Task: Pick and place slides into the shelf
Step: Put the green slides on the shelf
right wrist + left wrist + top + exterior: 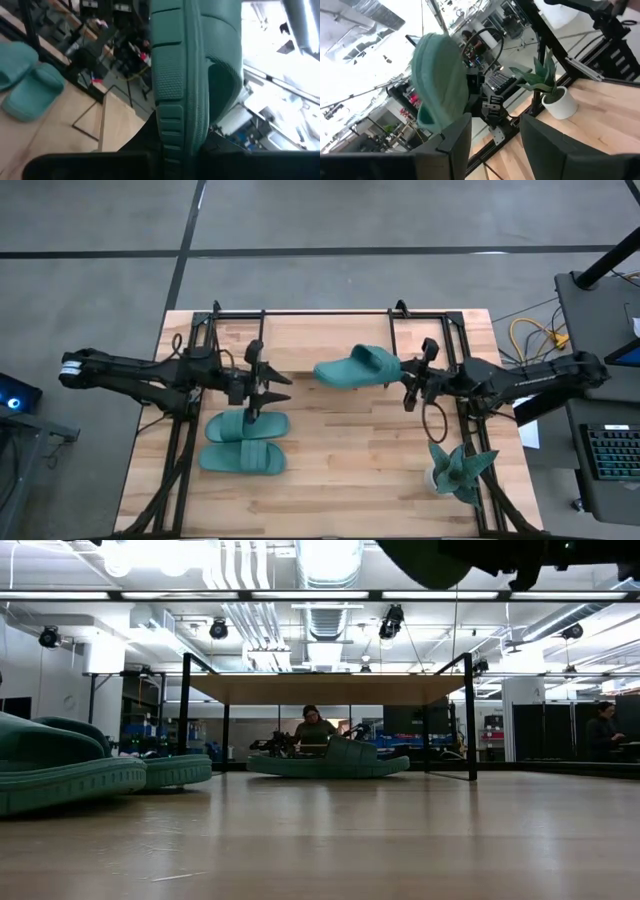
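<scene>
My right gripper (pixel 402 370) is shut on a teal slide (pixel 355 367) held above the middle of the table; its dark underside shows at the top of the low view (pixel 430 560). Two more slides (pixel 245 425) (pixel 243 458) lie side by side on their soles at the near left. Another slide (pixel 330 762) lies on the table under the shelf (pixel 325 690), a light-wood board on thin black legs at the far side. My left gripper (pixel 283 387) stands open above the table just beyond the pair, with nothing between its fingers (pixel 455 145). My right gripper pinches the slide's sole between its two fingers at the end nearer the strap (pixel 175 127). The fingers come about level from the table's right side and lie along the slide. The slide is lifted clear, rolled onto its side, its other end (pixel 322 370) pointing toward the left.
A spiky teal plant in a white pot (pixel 455 470) stands at the near right, close under my right arm. Black frame rails (pixel 330 312) run along the far edge and down both sides. Bare wood lies in the middle near part (pixel 350 460). People sit in the room beyond.
</scene>
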`<act>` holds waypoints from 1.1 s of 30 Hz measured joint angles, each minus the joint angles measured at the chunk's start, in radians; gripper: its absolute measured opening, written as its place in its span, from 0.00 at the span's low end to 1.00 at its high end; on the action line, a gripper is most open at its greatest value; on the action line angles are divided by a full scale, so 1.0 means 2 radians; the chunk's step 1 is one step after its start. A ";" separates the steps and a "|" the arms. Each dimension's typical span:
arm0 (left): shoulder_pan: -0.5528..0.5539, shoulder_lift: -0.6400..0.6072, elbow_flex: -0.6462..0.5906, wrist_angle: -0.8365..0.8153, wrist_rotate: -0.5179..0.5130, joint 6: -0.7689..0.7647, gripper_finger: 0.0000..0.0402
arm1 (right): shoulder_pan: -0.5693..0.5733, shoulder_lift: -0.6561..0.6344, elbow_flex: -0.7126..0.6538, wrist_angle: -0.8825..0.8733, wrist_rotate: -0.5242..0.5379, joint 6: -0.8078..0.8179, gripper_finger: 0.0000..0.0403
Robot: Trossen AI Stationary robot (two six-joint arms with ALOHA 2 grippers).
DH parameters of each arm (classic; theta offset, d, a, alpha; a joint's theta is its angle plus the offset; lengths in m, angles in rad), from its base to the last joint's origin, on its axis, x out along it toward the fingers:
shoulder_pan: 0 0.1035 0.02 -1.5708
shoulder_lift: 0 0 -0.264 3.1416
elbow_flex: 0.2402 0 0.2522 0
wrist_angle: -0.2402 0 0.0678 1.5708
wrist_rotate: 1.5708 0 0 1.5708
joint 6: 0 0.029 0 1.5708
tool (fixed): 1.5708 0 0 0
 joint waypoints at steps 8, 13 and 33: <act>0.001 0.030 0.023 0.009 -0.011 0.000 0.38 | -0.006 0.008 -0.009 -0.012 -0.015 0.012 0.08; 0.001 0.058 0.055 -0.021 -0.022 0.028 0.40 | -0.008 0.007 -0.006 -0.042 -0.010 0.033 0.08; 0.001 0.114 0.144 -0.082 -0.157 0.079 0.72 | -0.007 0.006 -0.005 -0.067 -0.006 0.051 0.08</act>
